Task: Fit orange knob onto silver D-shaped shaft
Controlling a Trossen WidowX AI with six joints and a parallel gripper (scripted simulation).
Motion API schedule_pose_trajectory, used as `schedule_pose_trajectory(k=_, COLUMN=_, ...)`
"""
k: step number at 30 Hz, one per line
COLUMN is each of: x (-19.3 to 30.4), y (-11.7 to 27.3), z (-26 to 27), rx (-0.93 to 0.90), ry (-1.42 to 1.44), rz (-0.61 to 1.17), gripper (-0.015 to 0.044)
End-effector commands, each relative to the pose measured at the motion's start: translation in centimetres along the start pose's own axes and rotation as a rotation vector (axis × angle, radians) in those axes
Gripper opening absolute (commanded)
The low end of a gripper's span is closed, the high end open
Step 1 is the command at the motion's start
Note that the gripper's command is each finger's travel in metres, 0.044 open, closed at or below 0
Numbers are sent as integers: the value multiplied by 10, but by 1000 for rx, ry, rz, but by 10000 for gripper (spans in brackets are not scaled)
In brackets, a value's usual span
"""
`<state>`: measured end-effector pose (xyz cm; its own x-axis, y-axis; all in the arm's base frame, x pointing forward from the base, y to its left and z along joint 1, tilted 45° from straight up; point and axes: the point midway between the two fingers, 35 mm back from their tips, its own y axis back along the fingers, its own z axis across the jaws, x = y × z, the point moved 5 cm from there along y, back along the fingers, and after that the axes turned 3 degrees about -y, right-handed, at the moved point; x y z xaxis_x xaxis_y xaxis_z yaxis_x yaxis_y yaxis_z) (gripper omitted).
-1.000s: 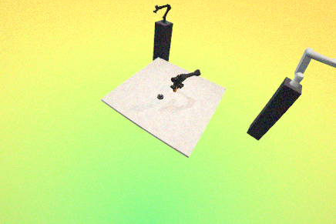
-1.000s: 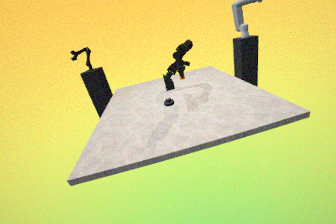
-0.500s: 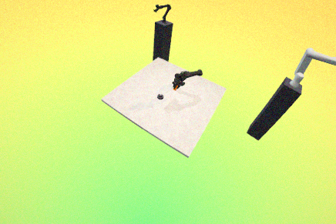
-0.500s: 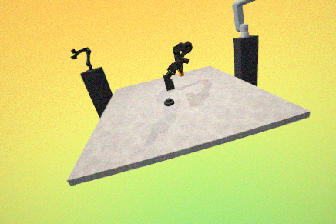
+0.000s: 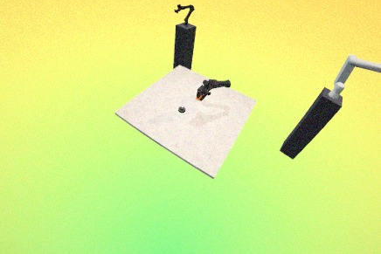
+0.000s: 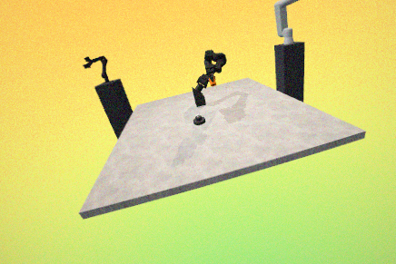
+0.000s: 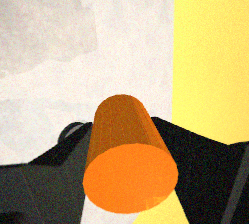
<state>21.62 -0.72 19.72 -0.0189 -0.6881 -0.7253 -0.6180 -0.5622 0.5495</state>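
The orange knob (image 5: 199, 98) (image 6: 212, 83) (image 7: 130, 177) is a tapered cylinder, held above the table. My gripper (image 5: 200, 96) (image 6: 212, 79) (image 7: 122, 125) is shut on it, with a black finger on each side in the wrist view. The dark round pedestal (image 5: 182, 110) (image 6: 199, 122) stands on the table, with a small shaft on top. The knob is apart from it, to its right in the top and exterior views. A dark round rim with a grey part, seemingly the pedestal, shows in the wrist view, partly behind the left finger. The knob's hole and the shaft's flat side cannot be made out.
The pale table (image 5: 175, 140) (image 6: 272, 146) (image 7: 45, 90) carries the arm and its shadows. A table edge shows at the right in the wrist view. Beyond the table stand a small black arm (image 5: 190, 14) (image 6: 104, 66) and a grey arm (image 5: 345, 72) (image 6: 282, 19) on dark pillars.
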Motion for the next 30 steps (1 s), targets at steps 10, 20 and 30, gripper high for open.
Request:
schedule_pose_trajectory(k=10, x=-1, y=16, z=1, rx=182, ry=5, rz=-18, gripper=0)
schedule_pose_trajectory(k=20, x=-1, y=14, z=7, rx=251, ry=5, rz=-20, gripper=0)
schedule_pose_trajectory(k=30, x=0, y=13, z=10, rx=265, ry=0, rz=-25, gripper=0)
